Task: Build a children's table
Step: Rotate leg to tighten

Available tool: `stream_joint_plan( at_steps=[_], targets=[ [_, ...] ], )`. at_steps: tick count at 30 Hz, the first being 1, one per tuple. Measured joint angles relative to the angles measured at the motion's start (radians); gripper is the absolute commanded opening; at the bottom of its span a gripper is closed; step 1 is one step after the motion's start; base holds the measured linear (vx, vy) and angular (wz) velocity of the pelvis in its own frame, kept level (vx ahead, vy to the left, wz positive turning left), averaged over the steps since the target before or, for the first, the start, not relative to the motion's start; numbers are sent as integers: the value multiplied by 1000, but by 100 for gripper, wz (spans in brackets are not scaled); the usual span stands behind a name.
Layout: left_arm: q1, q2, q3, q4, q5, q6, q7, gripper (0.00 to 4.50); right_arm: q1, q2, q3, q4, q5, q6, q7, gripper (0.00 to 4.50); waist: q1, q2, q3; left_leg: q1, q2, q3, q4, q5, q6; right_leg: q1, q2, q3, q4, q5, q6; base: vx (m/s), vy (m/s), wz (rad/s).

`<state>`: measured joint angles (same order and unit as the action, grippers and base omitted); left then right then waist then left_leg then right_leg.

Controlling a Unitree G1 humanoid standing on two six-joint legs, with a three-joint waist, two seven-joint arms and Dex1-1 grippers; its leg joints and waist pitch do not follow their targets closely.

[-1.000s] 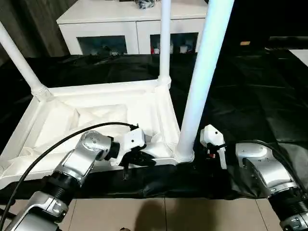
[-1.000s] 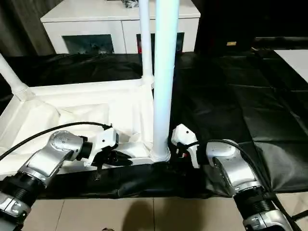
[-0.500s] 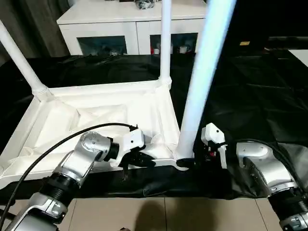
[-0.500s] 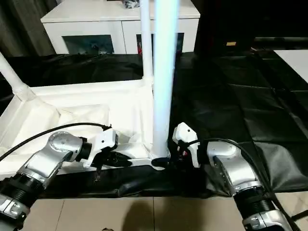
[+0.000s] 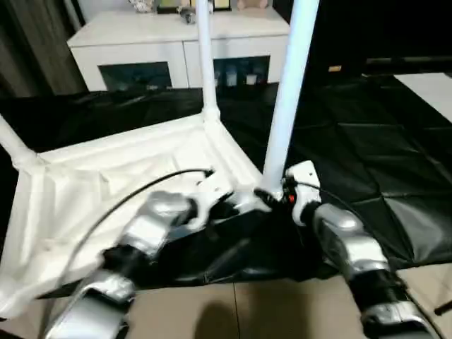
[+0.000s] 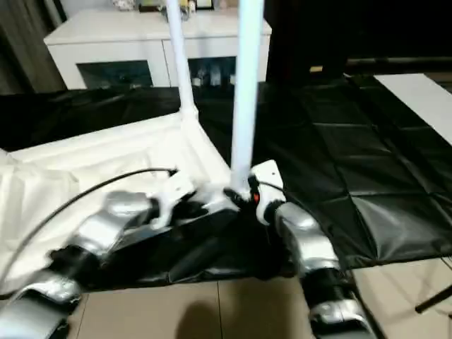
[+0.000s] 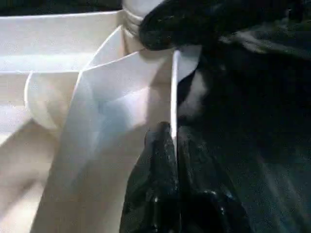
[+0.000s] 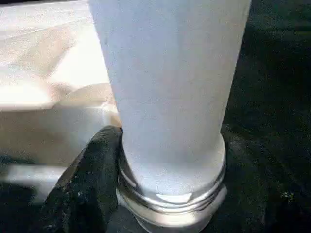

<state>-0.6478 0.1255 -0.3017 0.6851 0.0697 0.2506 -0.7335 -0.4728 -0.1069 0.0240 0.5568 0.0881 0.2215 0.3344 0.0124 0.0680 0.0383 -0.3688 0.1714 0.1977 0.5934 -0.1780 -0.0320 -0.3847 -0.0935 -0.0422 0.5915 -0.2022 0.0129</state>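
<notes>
The white children's table lies upside down on black cloth, with three screw-in legs standing up from its corners. The nearest leg rises from the corner between my arms. My left gripper is at the table's near rim just left of that corner. In the left wrist view the left gripper is shut on the thin white rim. My right gripper is at the base of the nearest leg, and one black finger presses against its threaded collar. The other finger is hidden behind the leg.
A white cabinet with glass doors stands behind the work surface. Creased black cloth stretches to the right of the table. Tiled floor lies below the near edge. A black cable arcs over my left forearm.
The camera has shifted and tilted, so the whole picture sits differently. My right gripper has come up against the near leg's base and narrowed around it. The left gripper keeps its hold on the rim.
</notes>
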Motion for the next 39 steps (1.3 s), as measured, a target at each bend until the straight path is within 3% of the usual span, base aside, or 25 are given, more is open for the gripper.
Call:
stream_joint_plan(
  at_steps=[3,6,8,10,15,19,23,29,33,39],
  targets=[
    [-34,-54,8,58,1,10,58,0,-14,12,-7,30,-48,-34,-75,272,-6,9,-2,0,-2,-1,-4,0,0,5,-1,0,-16,0,0,0,0,0],
    [-46,-59,11,80,3,1,64,0,-22,13,-8,48,-61,-53,-79,272,-8,10,-2,-1,-7,-1,-5,0,0,8,-3,4,-16,0,-1,0,0,0],
    [-48,-59,10,85,4,-9,62,0,-22,12,-16,48,-47,-55,-65,326,-7,10,-2,-1,-7,-1,-5,0,0,8,-3,4,-15,1,-1,0,0,0],
    [-48,-56,10,87,5,-18,60,0,-22,7,-18,48,-40,-58,-47,343,-7,10,-2,-1,-7,0,-7,0,1,8,-3,4,-15,1,-1,0,0,0],
    [-36,-13,10,76,7,-56,9,0,-22,-42,-5,46,-18,-74,112,389,-8,9,-2,-2,-6,0,-14,0,1,2,-2,2,-14,3,-5,0,0,0],
    [-1,45,-9,23,4,-89,-99,0,-10,-125,44,26,-9,-92,292,389,-8,9,-2,-1,-3,-1,-15,0,1,1,-1,-2,-14,10,-7,0,0,0],
    [70,128,-25,-78,-35,-139,-270,0,29,-227,90,-52,13,-127,512,389,2,11,-3,-1,1,0,-16,0,0,1,1,-4,-11,19,-12,43,-14,1],
    [128,213,-47,-200,-75,-145,-422,0,45,-292,130,-125,49,-145,696,389,44,12,-4,-8,2,2,-19,0,6,-6,1,-5,-11,15,-8,42,-7,2],
    [146,249,-45,-243,-94,-137,-466,0,51,-315,158,-153,58,-154,769,389,49,11,-3,-24,3,3,-7,-3,11,-21,0,-5,0,15,-8,0,0,0],
    [162,267,-46,-256,-96,-126,-488,0,73,-345,182,-155,48,-162,829,389,46,7,-1,-19,3,3,-1,-5,5,-17,0,-1,5,15,-9,-9,1,0]
  ],
)
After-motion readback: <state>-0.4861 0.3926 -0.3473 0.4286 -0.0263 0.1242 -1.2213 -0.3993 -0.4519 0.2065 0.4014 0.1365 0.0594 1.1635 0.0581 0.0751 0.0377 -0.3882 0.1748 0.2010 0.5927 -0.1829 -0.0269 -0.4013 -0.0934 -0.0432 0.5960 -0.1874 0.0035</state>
